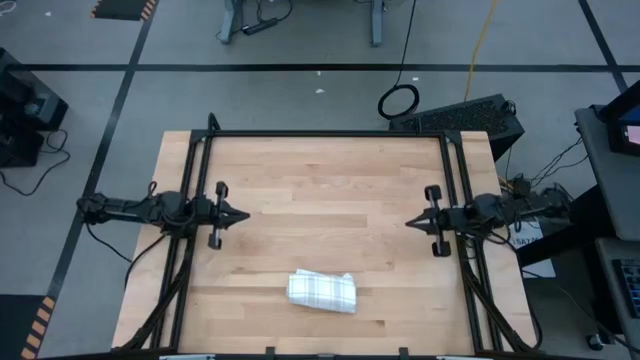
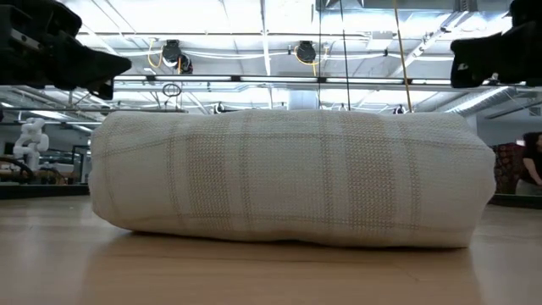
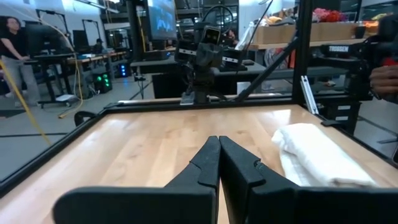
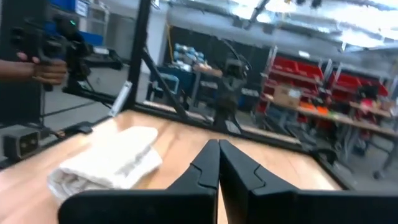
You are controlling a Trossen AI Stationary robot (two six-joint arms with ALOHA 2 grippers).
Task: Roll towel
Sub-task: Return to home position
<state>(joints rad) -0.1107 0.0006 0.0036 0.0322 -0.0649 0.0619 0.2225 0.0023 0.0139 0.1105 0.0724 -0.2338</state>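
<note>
The towel, white with a grey plaid grid, lies rolled up as a short bundle on the wooden table near its near edge, resting on its underside; it fills the low view. My left gripper is shut and points level above the table's left side, well away from the towel. My right gripper is shut and points level above the right side, also apart from the towel.
A black frame runs around the table's edges. Bare wood lies between the two grippers and beyond the towel. A person's hand holding a dark device shows past the table's near side in the wrist views.
</note>
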